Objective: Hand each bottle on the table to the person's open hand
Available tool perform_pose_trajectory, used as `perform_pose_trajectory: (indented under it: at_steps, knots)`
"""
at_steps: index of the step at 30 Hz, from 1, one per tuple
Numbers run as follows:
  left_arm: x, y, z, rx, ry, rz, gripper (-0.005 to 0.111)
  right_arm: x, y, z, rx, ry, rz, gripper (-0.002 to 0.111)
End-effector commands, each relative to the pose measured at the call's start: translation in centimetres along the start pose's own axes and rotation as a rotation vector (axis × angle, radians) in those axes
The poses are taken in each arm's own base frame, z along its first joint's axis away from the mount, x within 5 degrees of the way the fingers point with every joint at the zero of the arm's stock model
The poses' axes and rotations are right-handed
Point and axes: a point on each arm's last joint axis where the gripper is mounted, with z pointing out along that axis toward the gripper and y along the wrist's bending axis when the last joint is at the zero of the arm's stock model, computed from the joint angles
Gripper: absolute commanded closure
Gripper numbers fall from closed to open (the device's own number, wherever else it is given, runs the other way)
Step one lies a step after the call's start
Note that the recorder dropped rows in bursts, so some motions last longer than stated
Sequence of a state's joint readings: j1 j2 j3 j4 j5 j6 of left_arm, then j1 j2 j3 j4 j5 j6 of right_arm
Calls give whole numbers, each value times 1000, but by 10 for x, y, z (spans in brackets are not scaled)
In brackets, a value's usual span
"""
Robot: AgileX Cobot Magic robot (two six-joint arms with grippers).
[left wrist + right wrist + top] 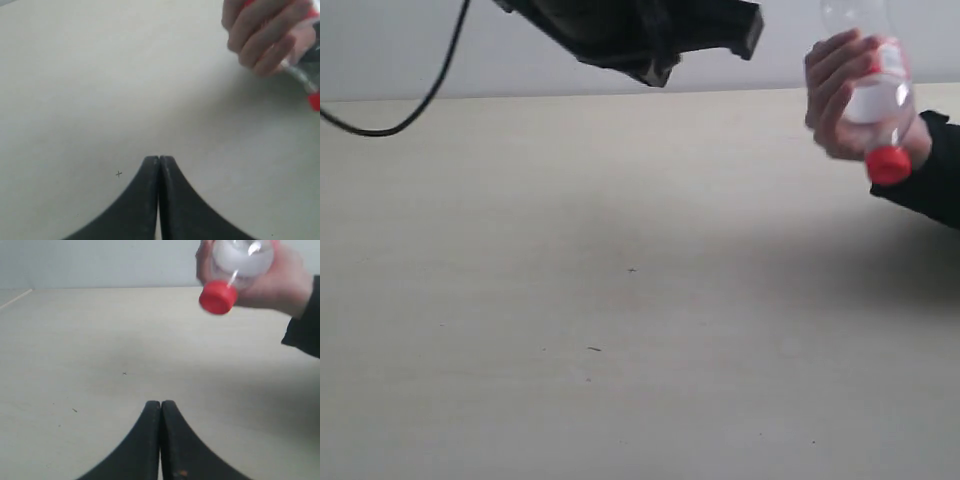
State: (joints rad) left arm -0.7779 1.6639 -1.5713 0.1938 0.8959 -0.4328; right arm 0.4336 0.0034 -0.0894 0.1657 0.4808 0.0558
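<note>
Red-capped bottle (882,98) in hand (835,95), apart from left tool (159,160), right tool (160,404); both closed, empty.

One bottle (882,100) shows: clear and slim, with a red cap (888,165) and a red-and-white label. It is upside down, cap lowest and a little tilted, clasped in the person's hand (832,95), lifted off the pale beige, faintly specked bench (620,300), at the exterior view's right

Plain pale grey wall (380,40) behind beige table (520,300); soft even light, faint shadows.
</note>
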Motion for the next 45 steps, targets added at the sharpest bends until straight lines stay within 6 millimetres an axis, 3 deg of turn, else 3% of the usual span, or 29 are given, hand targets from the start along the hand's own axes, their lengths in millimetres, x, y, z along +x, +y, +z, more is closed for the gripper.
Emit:
perform_pose_trajectory:
  at_steps: [1, 7, 12, 19, 27, 31, 34, 37, 45]
  knots:
    - [46, 12, -30, 107, -176, -11, 104, 1, 0, 0, 0, -7, -1, 108]
    - [113, 35, -67, 214, -369, -2, 104, 1, 0, 0, 0, -7, -1, 108]
    - [140, 48, -89, 225, -405, -15, 104, 1, 0, 0, 0, -7, -1, 108]
    - [147, 55, -113, 249, -485, -24, 104, 1, 0, 0, 0, -7, -1, 108]
    - [148, 55, -117, 253, -496, -28, 104, 1, 0, 0, 0, -7, -1, 108]
    - [156, 67, -121, 255, -457, -217, 104, 1, 0, 0, 0, -7, -1, 108]
    - [179, 90, -121, 188, -403, -421, 104, 1, 0, 0, 0, -7, -1, 108]
    - [209, 111, -126, 114, -485, -521, 104, 1, 0, 0, 0, -7, -1, 108]
    - [281, 133, -115, -40, -850, -517, 104, 1, 0, 0, 0, -7, -1, 108]
